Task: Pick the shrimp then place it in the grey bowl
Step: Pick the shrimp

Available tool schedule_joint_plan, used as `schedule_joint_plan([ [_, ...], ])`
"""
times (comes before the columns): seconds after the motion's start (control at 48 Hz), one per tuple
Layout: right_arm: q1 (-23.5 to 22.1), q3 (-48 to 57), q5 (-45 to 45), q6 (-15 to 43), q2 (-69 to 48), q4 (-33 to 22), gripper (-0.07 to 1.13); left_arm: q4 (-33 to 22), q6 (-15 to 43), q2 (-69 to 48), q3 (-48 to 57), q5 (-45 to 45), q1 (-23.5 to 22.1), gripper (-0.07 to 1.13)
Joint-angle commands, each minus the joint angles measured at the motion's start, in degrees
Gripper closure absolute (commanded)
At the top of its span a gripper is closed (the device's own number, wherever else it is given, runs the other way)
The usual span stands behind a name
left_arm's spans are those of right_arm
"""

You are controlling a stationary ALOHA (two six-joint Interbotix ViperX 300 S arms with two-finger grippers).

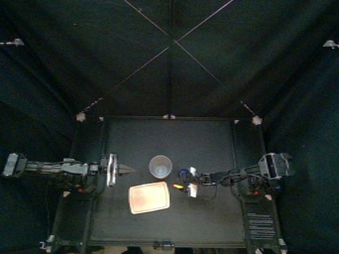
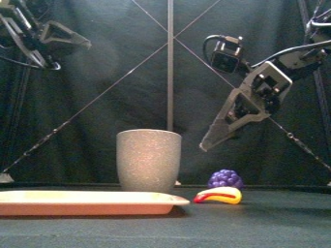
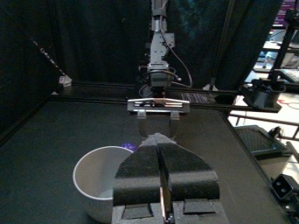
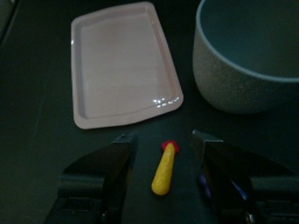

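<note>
Currently we have the right hand (image 4: 163, 142) spread and hanging over the small yellow toy shrimp with a red tip (image 4: 165, 173). One jaw sits on each side of its long axis, so a straight drop should pinch it across the narrow body. Not gripped yet.

The shrimp lies on the black worktop (image 2: 272, 228), just beside the round purple grape toy (image 2: 227, 178), near the tall grey speckled cup (image 2: 149, 158) and outside the flat pink tray (image 2: 77, 201). The cup stands upright with its mouth clear, so we judge the carry short.

The left hand (image 3: 162, 149) is pressed together, parked left of the cup, out of the way.
</note>
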Motion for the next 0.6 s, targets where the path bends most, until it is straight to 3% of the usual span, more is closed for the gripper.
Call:
schedule_joint_plan([
  [0.021,0.09,-1.23,2.81,0.18,0.26,0.18,0.18,-0.09,0.0,0.18,-0.62,-0.26,0.09,0.97],
  [0.292,0.35,-2.64,10.11,1.85,2.9,1.05,0.18,-0.09,-0.09,0.18,-0.44,-0.44,0.18,0.97],
  [0.604,0.35,-4.04,11.34,1.93,5.63,2.72,0.18,-0.09,-0.09,0.18,-0.35,-0.44,0.18,0.97],
])
